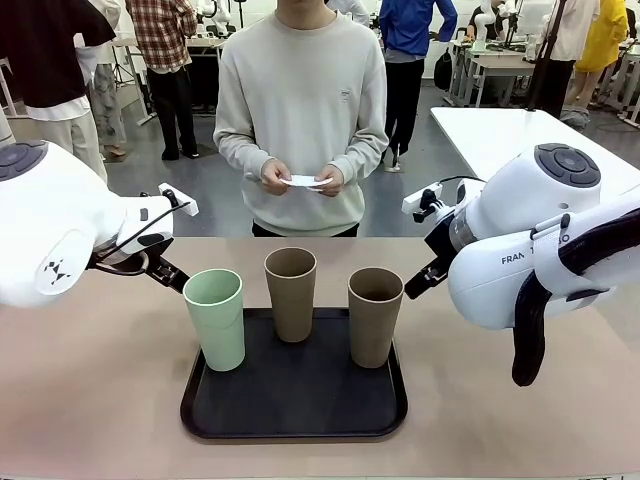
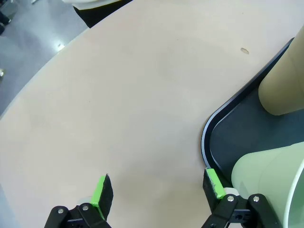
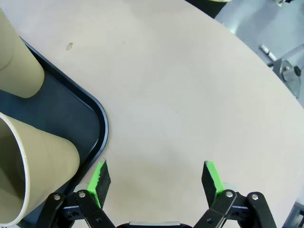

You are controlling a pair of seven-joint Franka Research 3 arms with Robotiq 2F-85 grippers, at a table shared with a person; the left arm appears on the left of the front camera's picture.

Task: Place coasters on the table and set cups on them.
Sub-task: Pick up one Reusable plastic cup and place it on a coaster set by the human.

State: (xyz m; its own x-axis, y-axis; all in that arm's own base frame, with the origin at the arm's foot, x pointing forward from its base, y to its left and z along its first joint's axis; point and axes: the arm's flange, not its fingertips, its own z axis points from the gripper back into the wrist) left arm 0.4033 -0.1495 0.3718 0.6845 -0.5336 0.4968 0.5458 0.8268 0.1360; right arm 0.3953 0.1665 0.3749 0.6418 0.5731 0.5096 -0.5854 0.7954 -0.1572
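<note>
Three cups stand on a black tray [image 1: 295, 412] on the table [image 1: 90, 400]: a mint green cup [image 1: 216, 318] at the left, a tan cup [image 1: 291, 293] in the middle and another tan cup [image 1: 375, 316] at the right. Across the table, a person holds white coasters in both hands at waist height. My left gripper [image 2: 158, 186] hovers open over bare tabletop just left of the tray, the mint cup [image 2: 266, 175] beside one finger. My right gripper [image 3: 156, 176] is open over the table right of the tray, close to the nearer tan cup [image 3: 33, 161].
A glossy white table [image 1: 510, 130] stands behind at the right. Other people stand farther back in the room. Bare tabletop lies on both sides of the tray and between it and the person.
</note>
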